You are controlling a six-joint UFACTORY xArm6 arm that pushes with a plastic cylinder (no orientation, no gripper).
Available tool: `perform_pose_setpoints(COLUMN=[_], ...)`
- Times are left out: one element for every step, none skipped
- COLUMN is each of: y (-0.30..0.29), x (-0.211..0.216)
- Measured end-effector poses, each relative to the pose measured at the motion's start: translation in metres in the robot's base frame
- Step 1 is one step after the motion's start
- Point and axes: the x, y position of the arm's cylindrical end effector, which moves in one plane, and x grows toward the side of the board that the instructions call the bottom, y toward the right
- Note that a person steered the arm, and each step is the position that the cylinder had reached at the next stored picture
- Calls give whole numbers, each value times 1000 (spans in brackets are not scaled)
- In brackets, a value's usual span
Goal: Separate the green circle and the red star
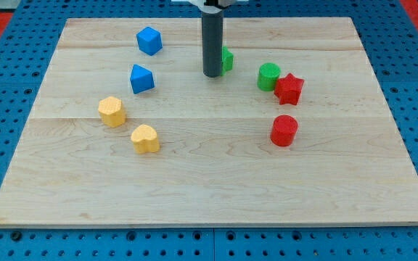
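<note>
Blue pegboard surrounds a pale wooden counter [209, 181] on which every block sits. Nearest the view's bottom lie a yellow heart [145, 138] and a red cylinder [284, 130], with a yellow hexagon [112, 112] a little behind. Farther back, the red star [289, 88] touches the green circle [268, 76] on its left. Both look like small, rigid, light pieces that should slide easily on smooth wood, so a push low on one flat side, aimed away from its partner, seems best. Two blue blocks [142, 78] [149, 40] sit at the view's left. My tip [212, 75] rests well left of the pair, just in front of another green block [226, 59]. No fingers exist here.
</note>
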Motion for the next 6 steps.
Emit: perform_pose_setpoints(y=[-18, -18, -8, 30, 51, 54], x=[15, 60, 81, 79, 70, 53])
